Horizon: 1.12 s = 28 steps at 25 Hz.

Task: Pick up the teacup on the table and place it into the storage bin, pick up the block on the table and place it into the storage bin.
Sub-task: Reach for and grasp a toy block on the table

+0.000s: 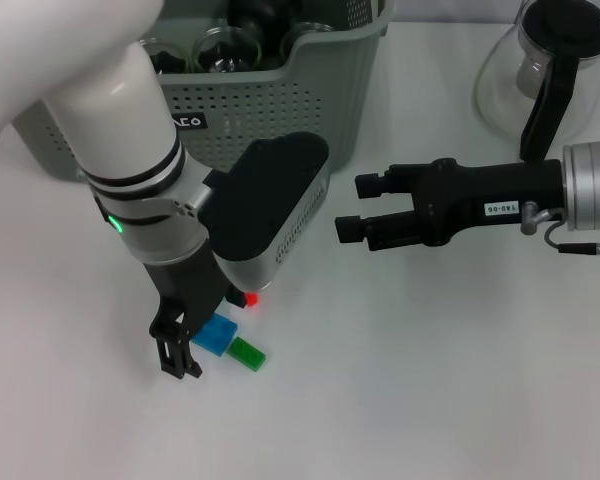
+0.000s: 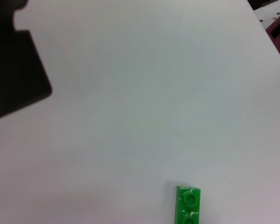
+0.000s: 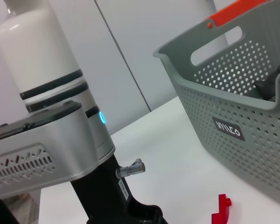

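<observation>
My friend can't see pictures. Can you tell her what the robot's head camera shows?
The left pincer reaches down to a blue block beside a green block on the white table. The right pincer hovers open, empty. Behind stand a grey-green storage bin and a glass carafe.

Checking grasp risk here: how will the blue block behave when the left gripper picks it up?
The blue block looks like rigid moulded plastic, so probably stiff and light. It lies flat, unlikely to roll. The green block sits right beside it and may get nudged by the left gripper.
</observation>
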Tool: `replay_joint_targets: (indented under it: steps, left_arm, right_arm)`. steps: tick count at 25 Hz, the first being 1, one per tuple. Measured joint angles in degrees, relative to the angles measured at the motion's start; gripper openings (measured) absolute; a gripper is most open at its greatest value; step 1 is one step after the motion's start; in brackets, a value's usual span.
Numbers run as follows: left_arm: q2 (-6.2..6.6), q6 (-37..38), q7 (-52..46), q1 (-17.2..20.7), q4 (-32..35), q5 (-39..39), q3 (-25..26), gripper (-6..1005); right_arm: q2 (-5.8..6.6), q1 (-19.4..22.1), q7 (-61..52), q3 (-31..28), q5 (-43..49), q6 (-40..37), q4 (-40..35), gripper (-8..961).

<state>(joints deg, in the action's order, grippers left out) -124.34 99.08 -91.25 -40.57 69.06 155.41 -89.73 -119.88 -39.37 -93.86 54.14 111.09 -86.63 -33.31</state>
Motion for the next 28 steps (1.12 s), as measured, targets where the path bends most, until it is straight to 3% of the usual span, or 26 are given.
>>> replay_joint_targets:
  steps: [17, 28]
  left_arm:
    - [-0.27, -1.45, -0.47, 0.67, -1.46, -0.55, -1.29, 946]
    - [-0.29, -3.35, -0.51, 0.67, -2.28, -0.55, -1.50, 844]
  right_arm:
    - [0.00, 0.26, 0.08, 0.00, 0.18, 0.56, 0.00, 882]
    - [0.00, 0.26, 0.09, 0.00, 0.15, 0.67, 0.00, 884]
